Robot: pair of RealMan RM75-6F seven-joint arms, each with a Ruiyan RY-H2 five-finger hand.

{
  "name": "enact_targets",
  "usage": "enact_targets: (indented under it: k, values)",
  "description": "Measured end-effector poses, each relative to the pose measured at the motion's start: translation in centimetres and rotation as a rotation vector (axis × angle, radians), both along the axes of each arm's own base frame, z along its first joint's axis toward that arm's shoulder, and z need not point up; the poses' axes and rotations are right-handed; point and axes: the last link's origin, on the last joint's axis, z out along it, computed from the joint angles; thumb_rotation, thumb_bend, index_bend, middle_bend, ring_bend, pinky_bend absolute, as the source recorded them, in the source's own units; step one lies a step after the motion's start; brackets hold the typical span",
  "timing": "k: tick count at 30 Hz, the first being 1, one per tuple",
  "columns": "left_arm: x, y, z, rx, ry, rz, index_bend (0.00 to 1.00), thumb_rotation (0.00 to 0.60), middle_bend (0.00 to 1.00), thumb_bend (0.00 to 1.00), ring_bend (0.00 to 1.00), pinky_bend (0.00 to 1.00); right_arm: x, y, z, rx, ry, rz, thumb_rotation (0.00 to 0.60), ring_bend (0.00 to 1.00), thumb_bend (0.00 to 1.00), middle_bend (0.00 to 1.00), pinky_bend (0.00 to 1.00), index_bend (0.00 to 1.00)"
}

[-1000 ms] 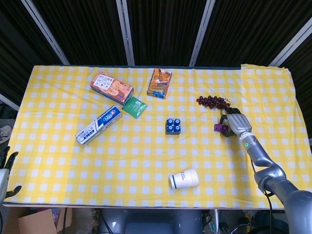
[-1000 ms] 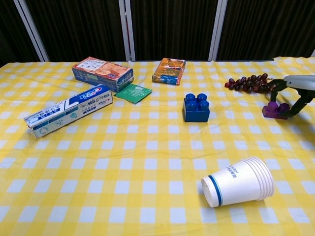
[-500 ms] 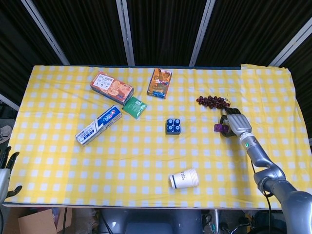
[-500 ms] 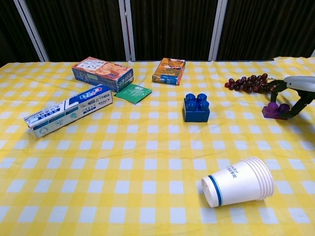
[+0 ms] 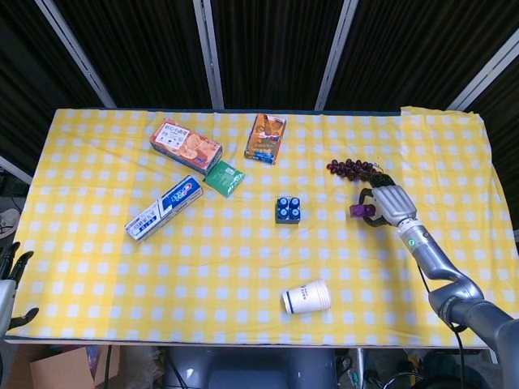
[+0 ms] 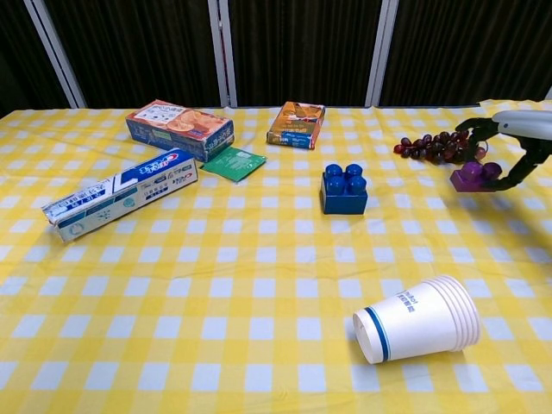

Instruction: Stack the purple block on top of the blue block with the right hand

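Since the earlier frames the small purple studded plastic block (image 6: 473, 175) had come up off the yellow-and-white checked tablecloth (image 5: 243, 251) and shifted a little toward the middle of the table, carried by the right hand (image 5: 381, 203). That silver-and-black hand pinched the block between its dark fingers (image 6: 526, 168), holding it clear of the cloth, just in front of the bunch of dark purple grapes (image 5: 353, 168). The dark blue studded plastic block (image 6: 344, 190) sat on the cloth near the table's centre, well apart from the lifted block. The left hand (image 5: 10, 284) hung at the table's near left corner with its dark fingers spread, holding nothing. A stack of white paper cups (image 6: 418, 319) lay on its side toward the near edge. A long blue-and-white toothpaste box (image 5: 165, 208), a flat green packet (image 5: 225, 178) and two orange snack boxes (image 5: 186, 144) (image 5: 266, 138) lay across the far left half.
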Motion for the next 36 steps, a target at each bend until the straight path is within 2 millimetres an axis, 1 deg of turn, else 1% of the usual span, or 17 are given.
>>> enact_targets:
  k: [6,7,10,14,19,24,29,31,36]
  values:
    - [0.3,-0.2,0.5,-0.002,-0.041,-0.024,0.12,0.6,0.0,0.0,0.0,0.04,4.4,1.9,0.1,0.042,0.016,0.1,0.6,0.06,0.6,0.01,0.0,0.56]
    - [0.3,-0.2,0.5,-0.003,-0.046,-0.026,0.12,0.6,0.0,0.0,0.0,0.04,5.3,2.3,0.0,0.048,0.026,0.12,0.6,0.06,0.6,0.01,0.0,0.56]
    - [0.3,-0.3,0.6,-0.01,-0.06,-0.031,0.12,0.6,0.0,0.0,0.0,0.04,7.4,2.9,0.1,0.046,0.065,0.161,0.6,0.06,0.6,0.01,0.0,0.56]
    - [0.3,-0.3,0.9,-0.015,-0.07,-0.037,0.12,0.6,0.0,0.0,0.0,0.04,9.8,3.2,0.0,0.037,0.102,0.181,0.6,0.06,0.6,0.01,0.0,0.56]
    - [0.1,-0.3,1.1,-0.017,-0.082,-0.04,0.12,0.6,0.0,0.0,0.0,0.04,12.7,2.9,-0.5,0.032,0.124,0.175,0.6,0.06,0.6,0.01,0.0,0.56]
    - [-0.3,-0.2,1.3,-0.019,-0.091,-0.033,0.12,0.6,0.0,0.0,0.0,0.04,14.8,2.3,-1.5,0.037,0.126,0.157,0.6,0.06,0.6,0.01,0.0,0.57]
    - [-0.5,0.0,1.4,-0.018,-0.105,-0.027,0.12,0.6,0.0,0.0,0.0,0.04,16.7,2.0,-3.4,0.061,0.135,0.15,0.6,0.06,0.6,0.01,0.0,0.57]
    - [-0.5,0.0,1.5,-0.016,-0.109,-0.027,0.12,0.6,0.0,0.0,0.0,0.04,17.3,1.8,-4.3,0.069,0.139,0.148,0.6,0.06,0.6,0.01,0.0,0.57]
    - [-0.7,0.1,1.6,-0.02,-0.109,-0.021,0.12,0.6,0.0,0.0,0.0,0.04,17.8,1.4,-5.8,0.081,0.154,0.139,0.6,0.06,0.6,0.01,0.0,0.57]
